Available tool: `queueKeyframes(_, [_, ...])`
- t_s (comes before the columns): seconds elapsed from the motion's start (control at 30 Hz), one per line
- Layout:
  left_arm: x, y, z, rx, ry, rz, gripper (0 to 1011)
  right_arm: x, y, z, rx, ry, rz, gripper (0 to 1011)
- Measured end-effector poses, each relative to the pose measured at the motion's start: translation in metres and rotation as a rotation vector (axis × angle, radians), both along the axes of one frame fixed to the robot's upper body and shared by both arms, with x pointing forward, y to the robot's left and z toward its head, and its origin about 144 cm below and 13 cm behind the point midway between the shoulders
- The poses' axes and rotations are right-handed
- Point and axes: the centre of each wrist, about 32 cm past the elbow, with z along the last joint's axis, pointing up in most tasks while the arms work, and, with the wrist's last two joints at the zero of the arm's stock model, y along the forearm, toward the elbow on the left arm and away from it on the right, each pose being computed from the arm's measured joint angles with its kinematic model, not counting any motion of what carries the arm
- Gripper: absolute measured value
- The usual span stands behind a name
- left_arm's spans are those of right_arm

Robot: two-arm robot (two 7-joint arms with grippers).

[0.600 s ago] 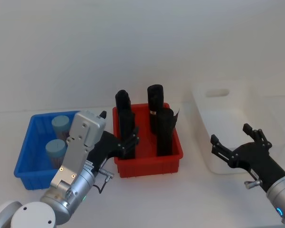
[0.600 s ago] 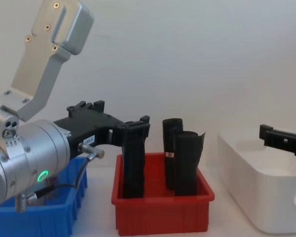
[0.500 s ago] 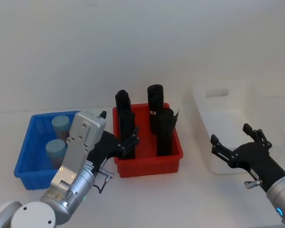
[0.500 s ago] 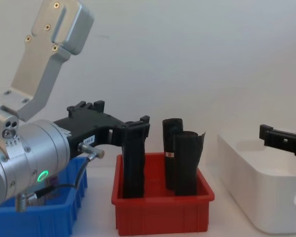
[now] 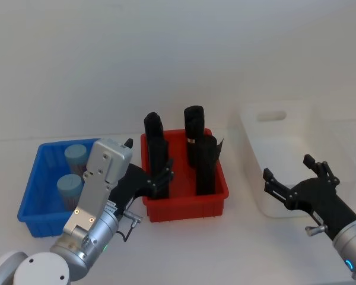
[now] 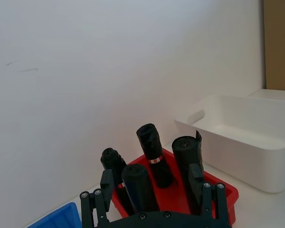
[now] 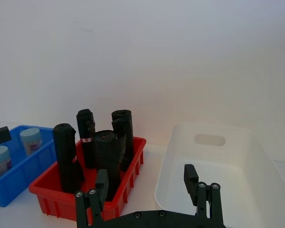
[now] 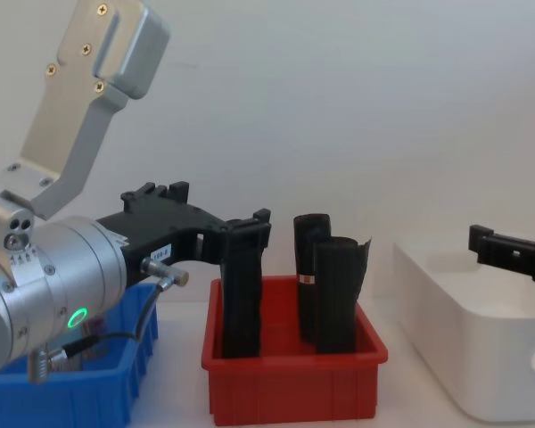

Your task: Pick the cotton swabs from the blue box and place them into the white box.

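The left gripper [image 6: 151, 180] hovers with its fingers [image 6: 195, 178] spread wide and nothing between them. Directly ahead of those fingers stands a red bin [image 5: 184, 209] holding several tall black rolls [image 5: 194, 127]; one fingertip shows close to the nearest roll in the head view, though whether it touches cannot be told. The cotton swabs [image 5: 69, 187], two lidded tubs standing upright one behind the other, sit off to the left of the left fingers and apart from them, inside the blue box [image 5: 28, 199], which stands on the tabletop [image 5: 225, 252] just beside the red bin. The right gripper [image 7: 146, 176] hangs with its fingers [image 7: 189, 176] also parted and empty. The white box [image 5: 266, 205] lies just ahead of the right fingers, its near corner close to them and its oval handle hole at the far end, while the red bin lies farther to their left.
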Motion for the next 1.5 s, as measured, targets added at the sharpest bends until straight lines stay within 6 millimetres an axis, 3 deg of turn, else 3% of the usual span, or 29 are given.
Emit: queueKeyframes(1.5, [0.0,0.0,0.0,0.0,0.0,0.0,1004,0.0,0.0,0.0,0.0,0.0,0.0,1002])
